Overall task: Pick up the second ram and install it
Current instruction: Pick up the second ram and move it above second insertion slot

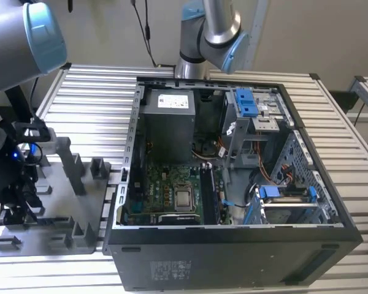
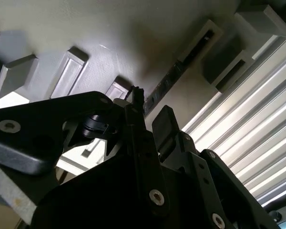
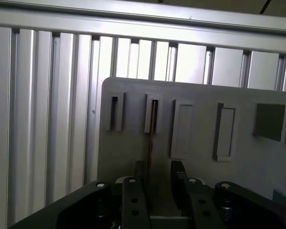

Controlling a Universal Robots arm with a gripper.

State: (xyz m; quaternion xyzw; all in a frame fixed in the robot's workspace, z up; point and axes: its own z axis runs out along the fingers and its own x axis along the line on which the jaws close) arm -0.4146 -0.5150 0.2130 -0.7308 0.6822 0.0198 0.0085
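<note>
Claw (image 3: pixel 158 177) is parked low over the grey tray (image 1: pixel 61 202) at the exterior view's left, well apart from the opened PC case (image 1: pixel 233 251). In the first wrist view the second ram (image 3: pixel 151 138) stands on edge in a slot of that tray. Its near end runs between the 2 fingers (image 3: pixel 139 179), which are spread apart and not pinching it. It sits closer to 1 finger than the other.

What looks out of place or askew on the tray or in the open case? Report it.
Nothing stands out. The second ram stands on edge, straight in its slot in the grey tray, between the open fingers of the gripper. The computer case lies open on the slatted table.
</note>
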